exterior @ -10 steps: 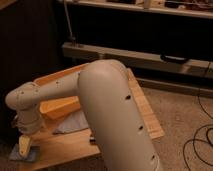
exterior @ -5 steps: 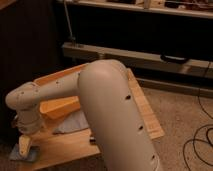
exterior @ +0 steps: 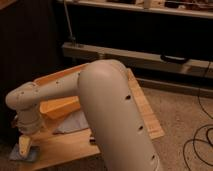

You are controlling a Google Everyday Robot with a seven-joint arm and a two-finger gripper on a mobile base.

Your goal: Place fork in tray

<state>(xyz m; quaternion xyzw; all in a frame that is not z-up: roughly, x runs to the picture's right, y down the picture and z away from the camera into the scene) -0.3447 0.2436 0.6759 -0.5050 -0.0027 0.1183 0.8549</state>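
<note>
The yellow-orange tray (exterior: 56,107) sits on the wooden table (exterior: 146,111), at its left half, and my arm hides much of it. My gripper (exterior: 23,146) points down at the table's front left corner, left of and in front of the tray. A pale yellowish piece shows at its tip, well above a flat bluish thing (exterior: 22,155) on the table. I cannot make out a fork; it is either hidden or too small to tell.
A white crumpled sheet or bag (exterior: 70,123) lies on the table in front of the tray. A small dark item (exterior: 92,141) lies by the arm. A low dark shelf unit (exterior: 150,55) stands behind. Cables (exterior: 200,145) lie on the carpet at right.
</note>
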